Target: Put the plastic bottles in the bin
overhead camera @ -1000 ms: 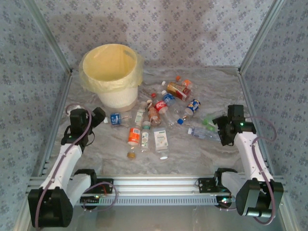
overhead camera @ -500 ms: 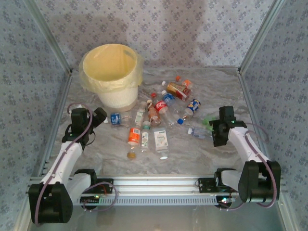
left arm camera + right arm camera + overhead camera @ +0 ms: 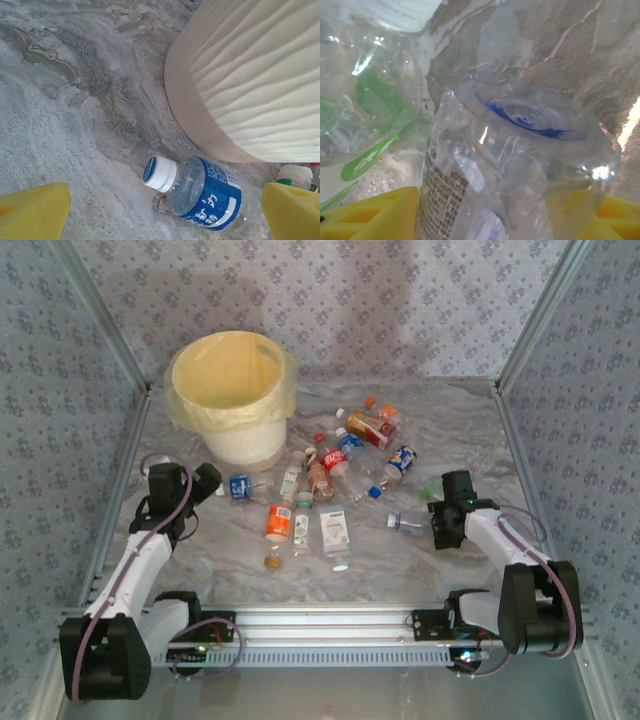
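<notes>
The bin point(image 3: 230, 390) is a cream bucket with a yellowish liner at the back left. Several plastic bottles point(image 3: 330, 465) lie scattered in the table's middle. My left gripper point(image 3: 213, 481) stands open beside the bin's wall point(image 3: 250, 75). A blue-labelled, white-capped bottle point(image 3: 200, 192) lies on the table ahead of its yellow fingers point(image 3: 32, 212). My right gripper point(image 3: 432, 523) is closing on a clear bottle point(image 3: 520, 150), whose wall is dented between the yellow pads point(image 3: 380, 215). That bottle point(image 3: 408, 521) lies low at the table's right.
A crumpled green-labelled bottle point(image 3: 365, 115) lies right beside the clear one, also visible from above as a green bottle point(image 3: 432, 490). An orange-labelled bottle point(image 3: 278, 523) and a white-labelled one point(image 3: 335, 533) lie toward the front. Aluminium frame rails and patterned walls enclose the marble-patterned table point(image 3: 450, 420).
My right arm has swung left and inward to the clear bottle, and its jaws are closing on it; the bottle shifted slightly left. The left arm has not moved.
</notes>
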